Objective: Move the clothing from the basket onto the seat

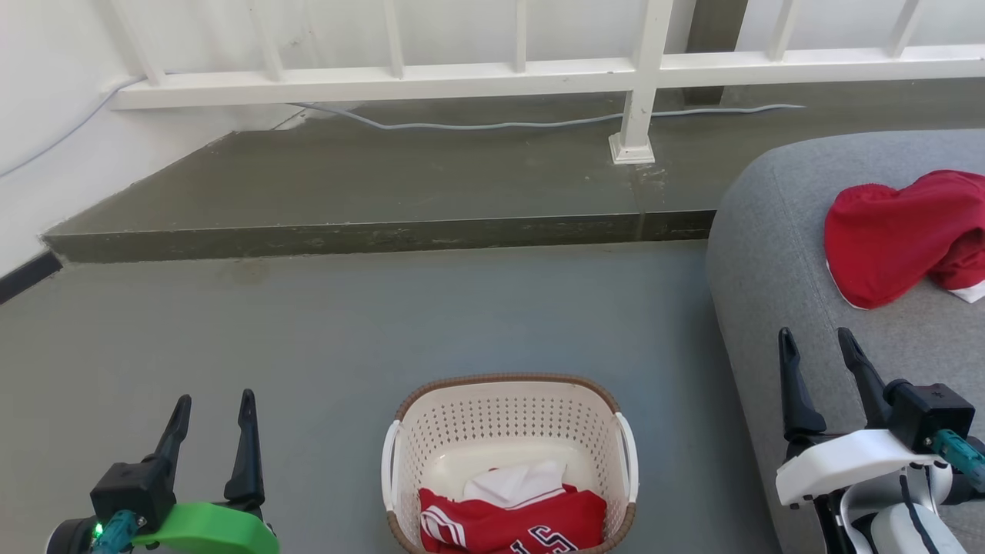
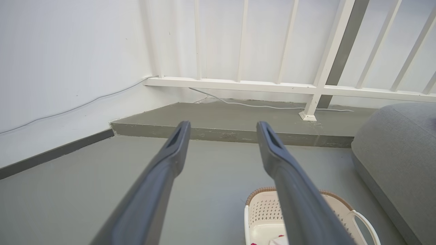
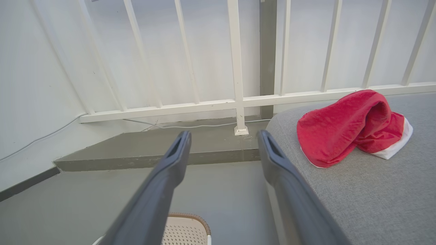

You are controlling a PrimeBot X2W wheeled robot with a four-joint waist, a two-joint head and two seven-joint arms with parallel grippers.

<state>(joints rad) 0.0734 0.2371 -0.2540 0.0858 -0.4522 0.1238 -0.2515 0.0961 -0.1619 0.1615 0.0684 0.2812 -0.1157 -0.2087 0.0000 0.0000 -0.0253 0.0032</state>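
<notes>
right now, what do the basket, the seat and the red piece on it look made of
Basket: looks like moulded cream plastic, with punched holes; the brown rim looks woven, possibly plastic.
Seat: grey fabric upholstery, matte, fine weave showing; probably padded, given the rounded edge.
Red piece: soft matte cloth, slumped in folds, white lining at the edge; fibre unclear.

A red jersey (image 1: 512, 527) is bunched in the basket (image 1: 508, 419); a red garment (image 1: 893, 238), seemingly white-lined, is laid on the seat (image 1: 769, 269).
</notes>
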